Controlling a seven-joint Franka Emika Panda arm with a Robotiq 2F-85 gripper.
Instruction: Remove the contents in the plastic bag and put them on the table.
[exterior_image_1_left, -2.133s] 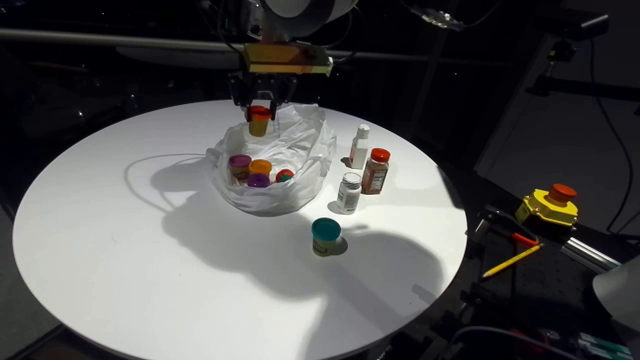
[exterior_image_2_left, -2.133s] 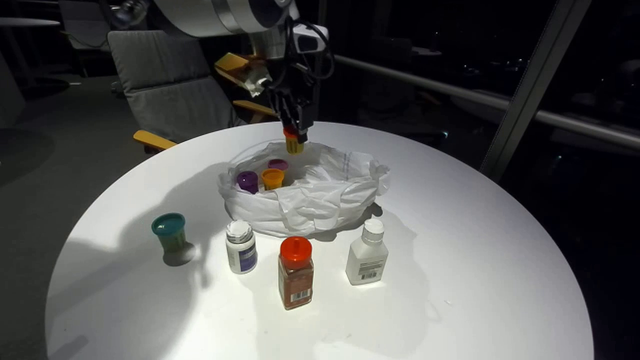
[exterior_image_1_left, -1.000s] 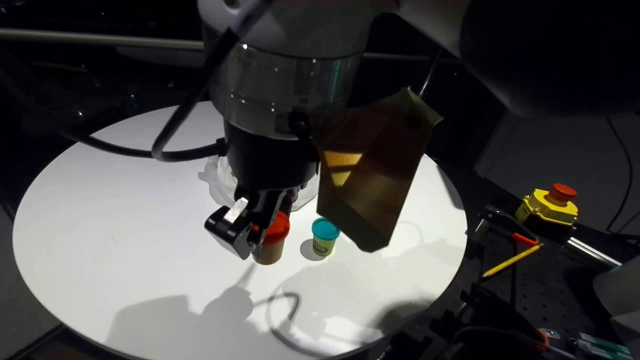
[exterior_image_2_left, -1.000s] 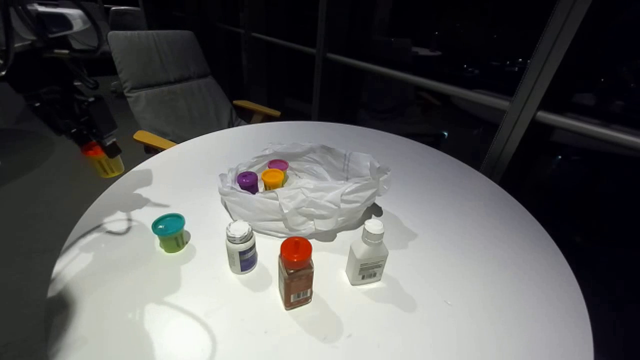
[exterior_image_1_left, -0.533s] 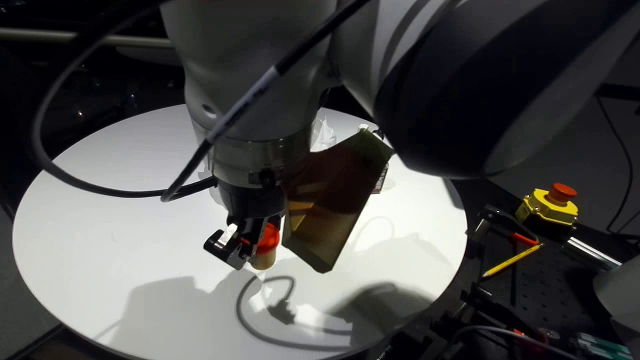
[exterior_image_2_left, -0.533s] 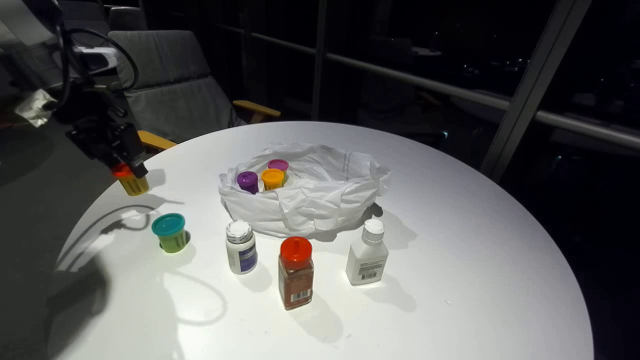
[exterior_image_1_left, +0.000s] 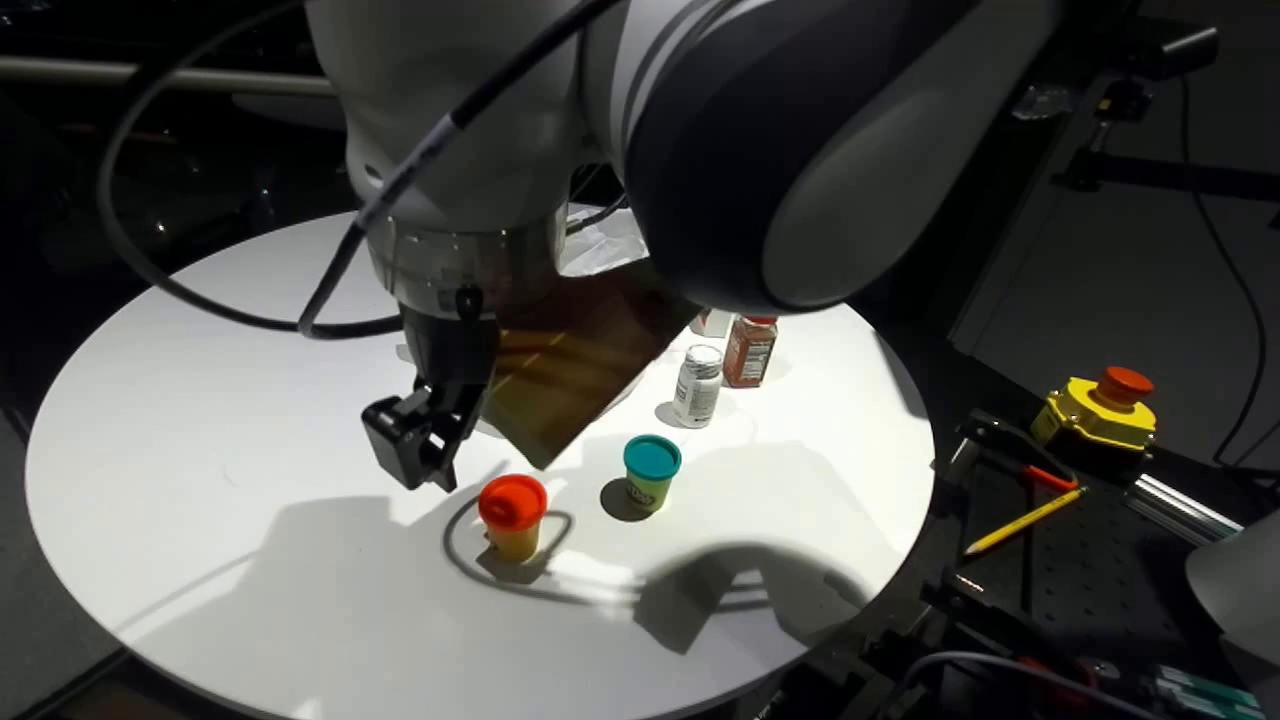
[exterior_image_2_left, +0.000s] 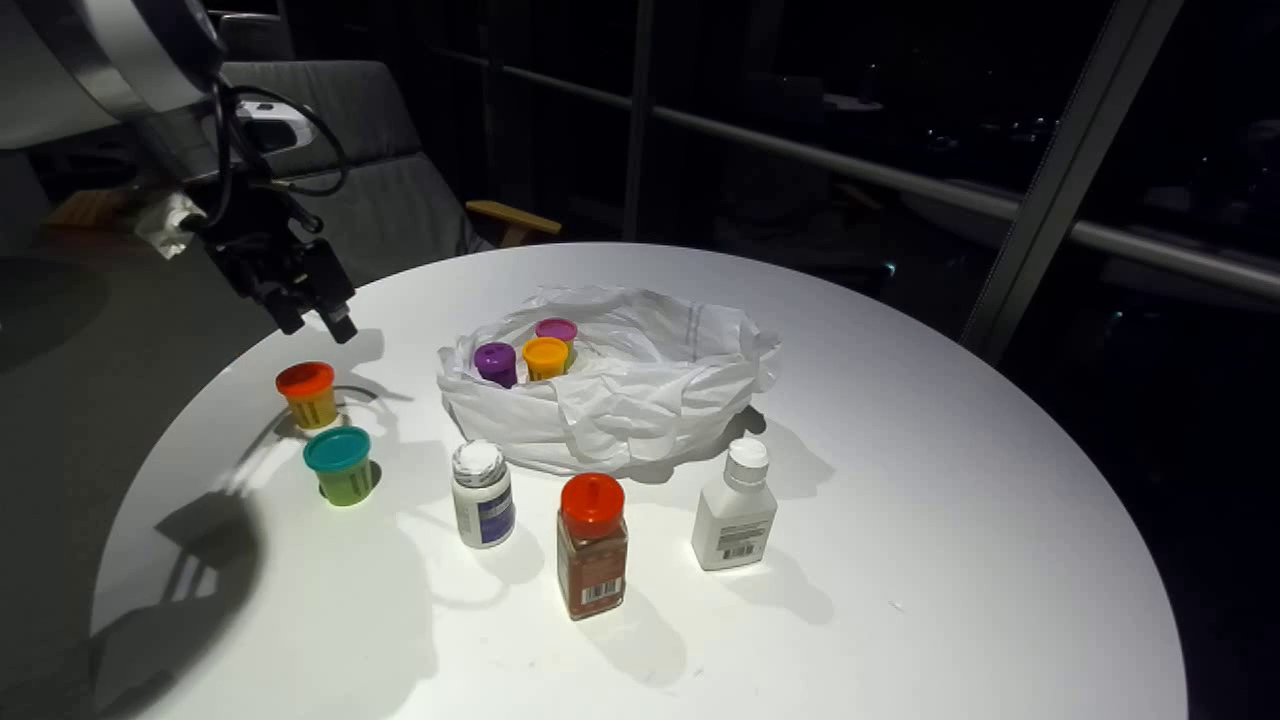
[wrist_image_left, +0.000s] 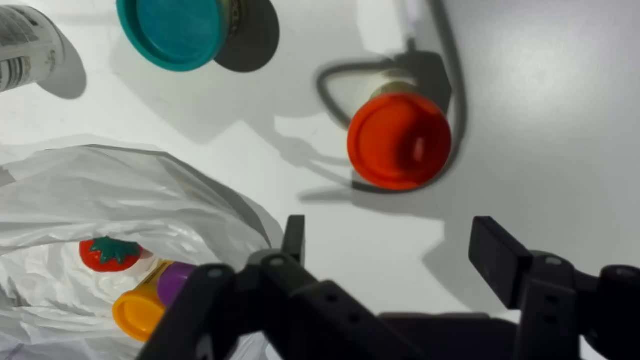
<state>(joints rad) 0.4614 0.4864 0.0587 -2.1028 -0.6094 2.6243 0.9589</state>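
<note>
On the table (exterior_image_2_left: 900, 450), the red-lidded pot (exterior_image_2_left: 309, 398) stands upright, lid (wrist_image_left: 395, 141) uppermost.

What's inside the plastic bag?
A purple-lidded pot, an orange-lidded pot, a pink-lidded pot and a red thing with green on top. The bag covers other parts, so more could be hidden.

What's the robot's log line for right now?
gripper: open, empty | red-lidded pot: on table | plastic bag: orange-lidded pot, purple-lidded pot inside | task: unfinished
</note>
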